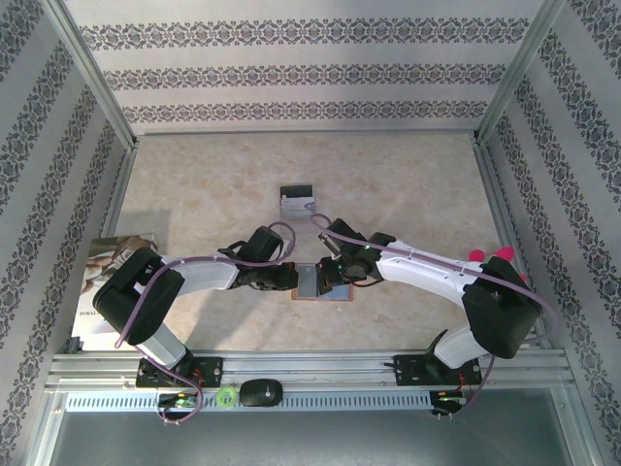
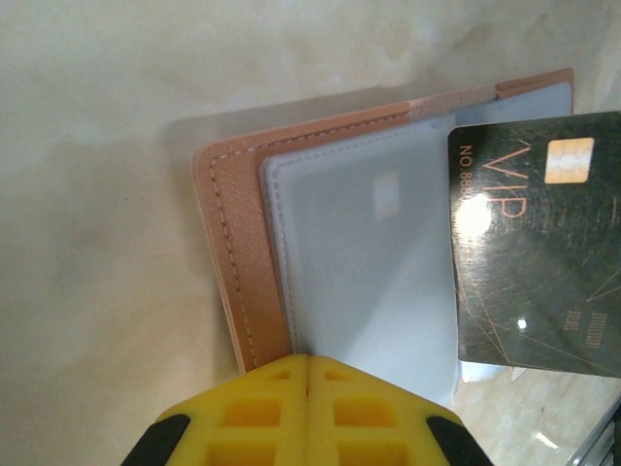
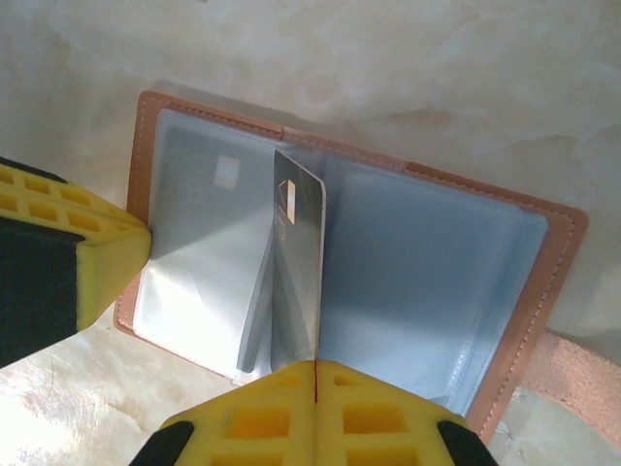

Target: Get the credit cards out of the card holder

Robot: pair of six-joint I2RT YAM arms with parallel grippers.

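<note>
Card holder (image 3: 427,252) lies open flat on the table (image 1: 194,184) between our arms. Our right gripper (image 3: 315,374) is pinched on a dark credit card (image 3: 299,262) standing at the fold; our left gripper (image 2: 309,374) is clenched, tips against the holder's left edge.

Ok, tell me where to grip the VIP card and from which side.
Pinch the VIP card by its free edge, from the right arm's side, across both flat faces. It stands on edge over the fold of the card holder, leaving both faces bare. The right gripper is shut on it there.
</note>
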